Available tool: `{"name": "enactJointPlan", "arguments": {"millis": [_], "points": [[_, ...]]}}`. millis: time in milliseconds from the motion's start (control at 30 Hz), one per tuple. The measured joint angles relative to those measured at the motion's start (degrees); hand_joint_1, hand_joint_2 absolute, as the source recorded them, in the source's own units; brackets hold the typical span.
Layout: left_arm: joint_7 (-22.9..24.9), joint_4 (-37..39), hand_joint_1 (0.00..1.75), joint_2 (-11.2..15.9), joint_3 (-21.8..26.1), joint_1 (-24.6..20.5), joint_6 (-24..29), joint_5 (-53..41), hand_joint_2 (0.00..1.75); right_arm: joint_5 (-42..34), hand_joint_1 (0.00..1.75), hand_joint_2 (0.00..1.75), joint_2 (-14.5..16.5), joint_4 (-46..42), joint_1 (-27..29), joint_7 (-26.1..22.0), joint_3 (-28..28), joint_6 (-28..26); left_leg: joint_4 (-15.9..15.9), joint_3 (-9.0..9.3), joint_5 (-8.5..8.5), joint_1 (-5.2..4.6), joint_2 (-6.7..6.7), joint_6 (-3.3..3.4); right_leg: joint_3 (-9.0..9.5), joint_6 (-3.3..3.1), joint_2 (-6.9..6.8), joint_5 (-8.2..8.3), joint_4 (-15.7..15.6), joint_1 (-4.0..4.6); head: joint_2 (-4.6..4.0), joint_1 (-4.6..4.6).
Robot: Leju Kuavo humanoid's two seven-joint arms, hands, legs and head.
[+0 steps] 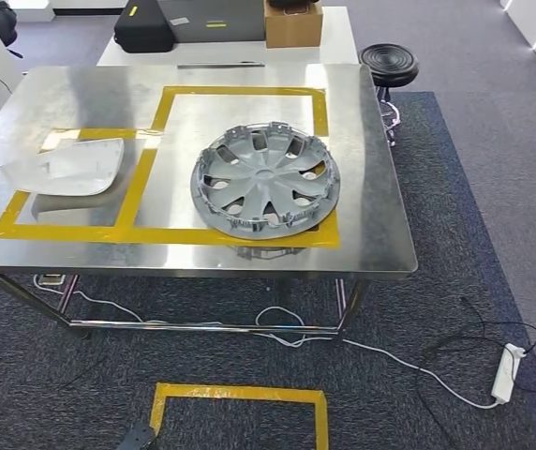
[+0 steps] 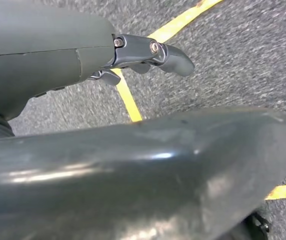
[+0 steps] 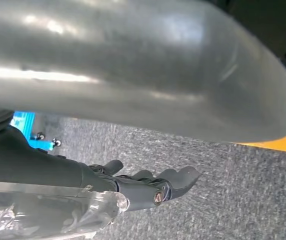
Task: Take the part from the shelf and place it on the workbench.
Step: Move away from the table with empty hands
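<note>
left hand (image 2: 149, 52) fingers extended, empty; right hand (image 3: 153, 185) likewise, over carpet.

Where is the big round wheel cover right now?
In the head view, the grey wheel cover lies flat on the metal workbench, inside the right-hand yellow tape square, right of the white curved part.
</note>
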Motion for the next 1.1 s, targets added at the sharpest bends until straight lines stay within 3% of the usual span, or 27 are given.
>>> {"name": "enactJointPlan", "arguments": {"millis": [33,67,133,167,200,267,300,333,367,400,467,533,567,633,667,733,800,833,867,900,967,1033,1067,1100], "points": [[0.21,0.01,0.00,-0.03,0.07,-0.14,-0.56,0.59,0.00,0.51,0.00,0.00,0.01,-0.05,-0.02,0.01,-0.05,0.16,-2.93,1.80,-0.43,0.00,-0.06,0.39,-0.39,0.33,0.01,0.41,0.28,0.10,0.00,-0.03],[0.36,0.01,0.00,-0.05,0.14,-0.22,-0.98,1.08,0.00,1.05,0.00,0.00,0.01,-0.10,-0.02,-0.01,-0.17,0.28,-4.35,2.49,-0.87,-0.12,-0.11,0.90,-0.65,0.63,0.00,0.85,0.38,0.16,0.00,-0.07],[0.46,0.03,0.00,-0.11,0.33,-0.14,-1.25,1.56,0.00,1.92,0.00,0.00,0.01,-0.16,0.10,-0.09,-0.71,0.39,-4.41,1.82,-0.51,-0.21,0.01,2.14,-0.98,1.23,-0.01,1.39,0.41,0.05,-0.01,-0.03],[0.50,0.04,0.00,-0.13,0.42,-0.07,-1.24,1.66,0.00,2.33,0.00,0.00,0.01,-0.23,0.23,-0.12,-1.05,0.41,-4.32,1.31,-0.02,-0.21,0.13,2.72,-1.38,1.51,-0.01,0.39,1.03,-0.05,-0.01,0.00],[0.55,0.05,0.00,-0.13,0.52,-0.01,-1.23,1.71,0.00,2.76,0.00,0.00,0.01,-0.32,0.38,-0.15,-1.38,0.46,-4.32,0.66,0.57,-0.17,0.24,3.27,-2.07,1.78,-0.01,-1.72,2.74,-0.11,-0.01,0.08],[0.62,0.05,0.00,-0.10,0.74,-0.03,-1.22,1.84,0.00,3.76,0.00,0.00,0.02,-0.56,0.51,-0.16,-2.02,0.66,-4.29,-0.84,1.86,-0.26,0.32,3.88,-3.98,2.14,-0.04,-7.81,9.39,-0.15,0.00,0.23],[0.65,0.05,0.00,-0.13,0.88,-0.03,-1.24,1.97,0.00,4.25,0.00,0.00,0.04,-0.69,0.50,-0.17,-2.38,0.78,-4.24,-1.70,2.55,-0.36,0.33,3.96,-4.74,2.22,-0.04,-9.96,13.27,-0.14,0.01,0.27],[0.69,0.05,0.00,-0.20,1.04,-0.03,-1.26,2.10,0.00,4.69,0.00,0.00,0.05,-0.82,0.45,-0.16,-2.76,0.90,-4.17,-2.56,3.22,-0.46,0.34,3.97,-4.95,2.22,-0.04,-10.71,16.13,-0.12,0.00,0.28],[0.73,0.05,0.00,-0.28,1.19,-0.04,-1.27,2.21,0.00,5.02,0.00,0.00,0.07,-0.93,0.43,-0.15,-3.11,1.01,-4.05,-3.45,3.86,-0.55,0.36,3.94,-4.31,2.13,-0.04,-10.07,17.25,-0.10,0.01,0.28],[0.77,0.05,0.00,-0.37,1.31,-0.05,-1.28,2.27,0.00,5.29,0.00,0.00,0.09,-1.02,0.41,-0.14,-3.44,1.11,-3.93,-4.34,4.48,-0.63,0.35,3.88,-2.69,1.93,-0.04,-8.51,16.42,-0.07,0.00,0.28],[0.78,0.05,0.00,-0.50,1.48,-0.11,-1.28,2.34,0.00,5.61,0.00,0.00,0.11,-1.25,0.30,-0.11,-3.95,1.19,-3.64,-5.77,5.57,-0.73,0.31,3.61,3.34,1.28,-0.04,-6.07,9.19,0.11,0.01,0.28],[0.85,0.05,0.00,-0.61,1.57,-0.18,-1.29,2.43,0.00,5.93,0.00,0.00,0.14,-1.52,-0.04,0.07,-4.27,1.19,-3.43,-6.50,6.58,-0.84,0.32,3.10,9.06,0.81,-0.01,-6.67,0.71,0.39,0.00,0.20],[1.02,0.05,0.00,-0.66,1.62,-0.24,-1.41,2.58,0.00,6.23,0.00,0.00,0.16,-1.61,-0.19,0.32,-4.46,1.14,-3.43,-6.66,7.12,-0.82,0.36,2.78,10.28,0.64,0.01,-7.25,-1.48,0.56,-0.01,0.21],[1.54,0.05,0.00,-0.69,1.78,-0.34,-1.89,3.07,0.00,7.13,0.00,0.00,0.22,-1.63,-0.32,1.08,-5.07,1.06,-3.50,-6.93,7.96,-0.66,0.38,2.09,9.80,0.04,-0.04,-6.74,-2.13,0.67,-0.01,0.34],[1.84,0.05,0.00,-0.69,1.88,-0.32,-2.13,3.28,0.00,7.58,0.00,0.00,0.23,-1.63,-0.33,1.43,-5.46,1.01,-3.11,-7.29,7.27,-0.58,0.33,1.74,9.23,-0.46,-0.15,-6.18,-2.13,0.61,-0.01,0.38],[2.31,0.05,0.00,-0.71,2.10,-0.21,-2.27,3.43,0.00,8.12,0.00,0.00,0.25,-1.71,-0.36,1.73,-6.18,0.93,0.52,-8.61,2.48,-0.42,0.23,1.13,7.70,-1.34,-0.35,-4.67,-2.25,0.41,-0.01,0.11],[2.53,0.05,0.00,-0.80,2.34,-0.27,-2.11,3.56,0.00,8.28,0.00,0.00,0.27,-1.79,-0.38,1.31,-6.87,0.82,7.74,-10.36,-3.47,-0.32,0.20,0.65,5.85,-1.60,-0.40,-3.08,-2.14,0.43,-0.01,-0.14],[2.56,0.05,0.00,-0.81,2.49,-0.33,-2.01,3.79,0.00,8.32,0.00,0.00,0.29,-1.81,-0.36,0.90,-7.24,0.75,10.95,-10.80,-4.59,-0.29,0.20,0.46,4.85,-1.52,-0.44,-2.30,-2.02,0.42,-0.01,-0.14],[2.58,0.05,0.00,-0.81,2.66,-0.37,-1.93,4.10,0.00,8.38,0.00,0.00,0.33,-1.83,-0.36,0.44,-7.63,0.71,12.80,-10.58,-4.19,-0.25,0.20,0.34,3.80,-1.40,-0.47,-1.58,-1.85,0.40,-0.01,-0.15],[2.68,0.05,0.00,-0.79,2.80,-0.38,-2.00,4.54,0.00,8.51,0.00,0.00,0.37,-1.85,-0.38,0.04,-7.99,0.67,12.84,-9.51,-2.66,-0.19,0.21,0.26,2.72,-1.24,-0.48,-0.93,-1.60,0.35,-0.01,-0.15],[3.13,0.05,0.00,-0.72,3.16,-0.47,-2.83,5.68,0.00,9.08,0.00,0.00,0.43,-1.92,-0.45,-0.53,-8.72,0.60,7.28,-4.43,0.30,0.03,0.19,0.12,0.69,-0.80,-0.46,0.18,-0.87,0.26,-0.01,-0.17],[3.53,0.05,0.00,-0.69,3.60,-0.71,-4.07,6.64,0.00,9.68,0.00,0.00,0.44,-2.03,-0.58,-0.80,-9.42,0.56,-1.03,1.34,-0.15,0.13,0.09,0.45,-0.77,-0.23,-0.42,1.12,0.05,0.38,-0.01,-0.24],[3.61,0.05,0.00,-0.71,3.84,-0.81,-4.42,6.85,0.00,9.80,0.00,0.00,0.44,-2.09,-0.66,-0.83,-9.79,0.54,-3.57,2.85,-0.93,0.06,0.03,0.83,-1.16,0.08,-0.42,1.64,0.28,0.46,-0.01,-0.28],[3.62,0.05,0.00,-0.72,4.06,-0.85,-4.58,6.97,0.00,9.83,0.00,0.00,0.44,-2.11,-0.72,-0.79,-10.23,0.52,-4.69,3.23,-1.28,-0.10,0.01,1.38,-1.39,0.39,-0.43,2.21,0.32,0.46,-0.01,-0.28]]}}
